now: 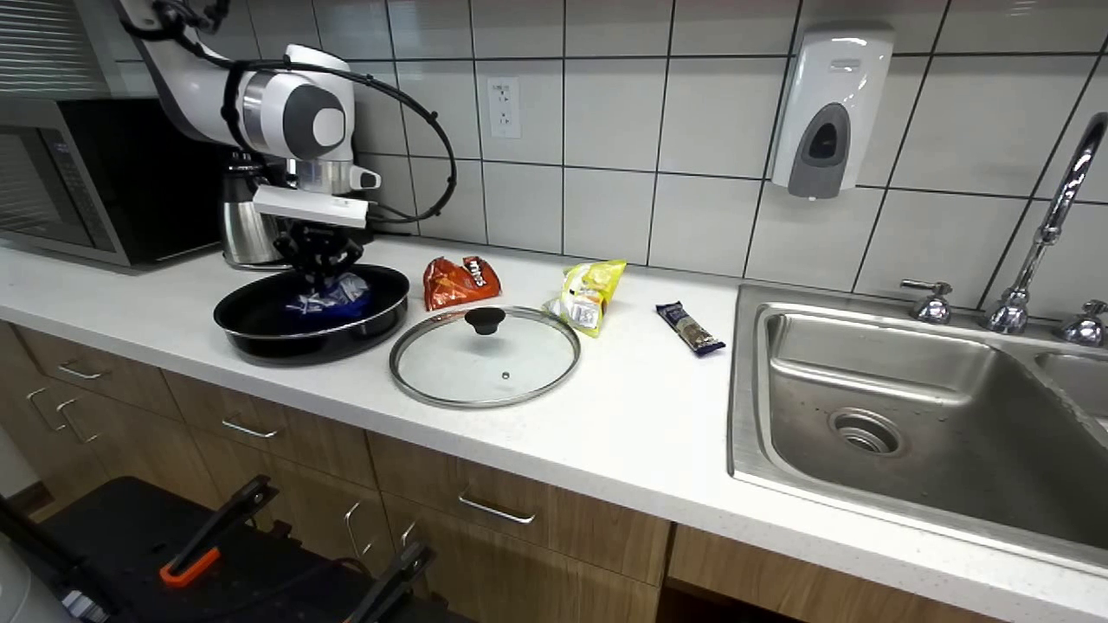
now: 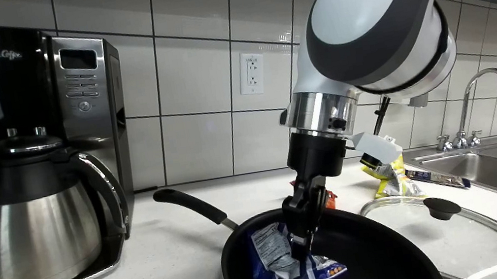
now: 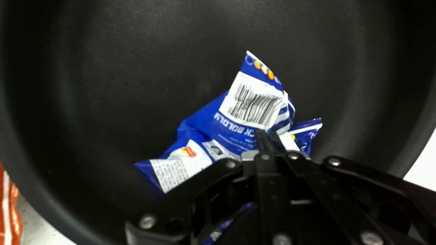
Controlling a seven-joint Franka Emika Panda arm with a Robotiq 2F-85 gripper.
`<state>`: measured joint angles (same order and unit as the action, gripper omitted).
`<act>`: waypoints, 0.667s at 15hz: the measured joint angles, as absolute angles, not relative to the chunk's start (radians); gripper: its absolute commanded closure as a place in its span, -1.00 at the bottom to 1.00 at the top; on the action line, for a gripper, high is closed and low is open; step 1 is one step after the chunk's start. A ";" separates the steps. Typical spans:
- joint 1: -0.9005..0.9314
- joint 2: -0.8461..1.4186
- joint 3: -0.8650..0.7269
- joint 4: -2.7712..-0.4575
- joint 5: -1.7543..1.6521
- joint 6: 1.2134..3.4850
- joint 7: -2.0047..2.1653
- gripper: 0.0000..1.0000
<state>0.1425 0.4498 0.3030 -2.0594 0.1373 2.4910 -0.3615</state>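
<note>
A crumpled blue snack bag [image 1: 346, 303] lies inside the black frying pan [image 1: 251, 346]; the bag also shows in an exterior view [image 2: 269, 256] and the wrist view [image 3: 211, 126]. My gripper [image 3: 270, 141] points down into the pan, its fingers nearly together with a fold of the bag pinched between them. The gripper also shows in both exterior views [image 1: 325, 281] [image 2: 302, 251]. The bag's barcode faces the wrist camera. Parts of it are hidden behind the finger links. The pan [image 2: 370, 250] has a black handle [image 2: 191, 206] that points toward the wall.
A glass lid [image 1: 485, 372] with a black knob lies beside the pan. An orange bag [image 1: 459, 283], a yellow bag [image 1: 589, 294] and a snack bar [image 1: 690, 329] lie along the counter toward the sink [image 1: 866, 355]. A coffee maker [image 2: 88, 105] with a carafe [image 2: 39, 237] and a microwave [image 1: 69, 190] stand opposite.
</note>
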 measured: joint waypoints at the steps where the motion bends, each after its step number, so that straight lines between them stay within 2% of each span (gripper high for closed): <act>1: 0.141 0.450 0.303 -2.059 0.137 2.491 -0.364 0.32; 8: 0.140 0.435 0.307 -2.059 0.138 2.491 -0.384 -0.74; 10: 0.139 0.415 0.307 -2.059 0.138 2.491 -0.384 -0.99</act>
<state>0.1390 0.4145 0.3072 -2.0588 0.1377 2.4905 -0.3843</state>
